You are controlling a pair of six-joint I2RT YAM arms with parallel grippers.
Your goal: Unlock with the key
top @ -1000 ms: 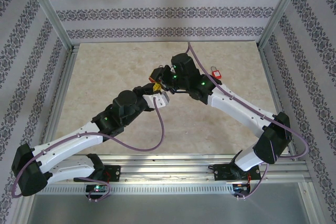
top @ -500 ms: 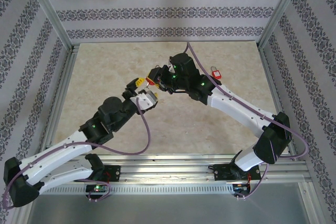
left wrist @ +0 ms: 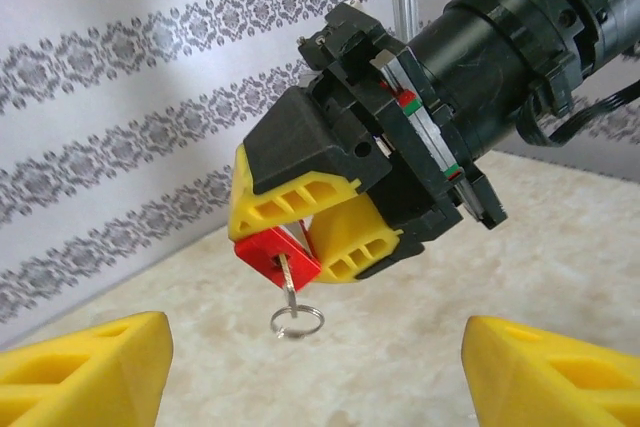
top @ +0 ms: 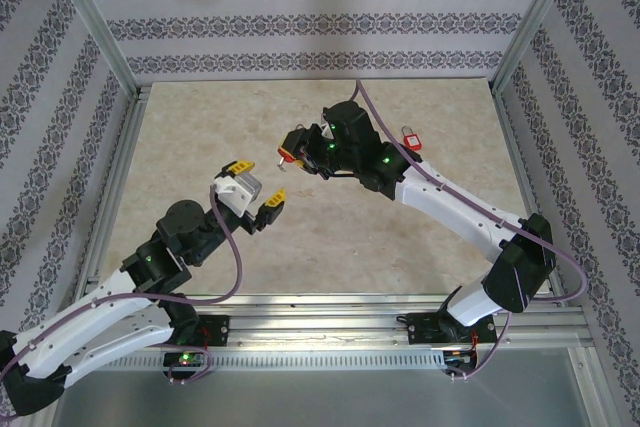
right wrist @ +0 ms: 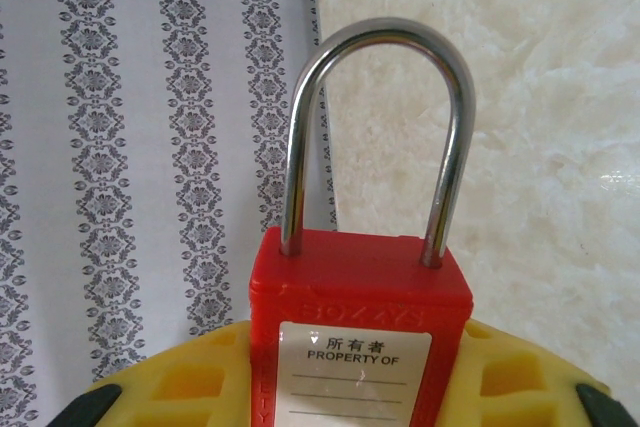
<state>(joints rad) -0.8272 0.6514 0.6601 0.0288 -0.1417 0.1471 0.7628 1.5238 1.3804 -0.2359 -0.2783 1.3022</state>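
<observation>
My right gripper [top: 291, 150] is held above the table's middle, shut on a red padlock [right wrist: 360, 327]. The lock's silver shackle [right wrist: 380, 37] points away from the wrist, and both of its legs sit in the body. In the left wrist view the padlock [left wrist: 275, 255] is pinched between the right gripper's yellow fingers [left wrist: 345, 242]. A key [left wrist: 287, 275] is stuck in its underside, and a key ring [left wrist: 296, 321] hangs free from it. My left gripper [top: 258, 183] is open, down-left of the lock and clear of it, its fingertips [left wrist: 110, 362] spread wide.
A second red padlock [top: 410, 137] lies on the beige table [top: 200, 137] to the right of the right arm. Patterned walls and metal frame posts [top: 100, 37] close in the back and sides.
The left gripper was at the padlock's key a second ago. It has let go, opened and drawn back toward the near left, leaving the key in the lock. The right gripper stayed put.
</observation>
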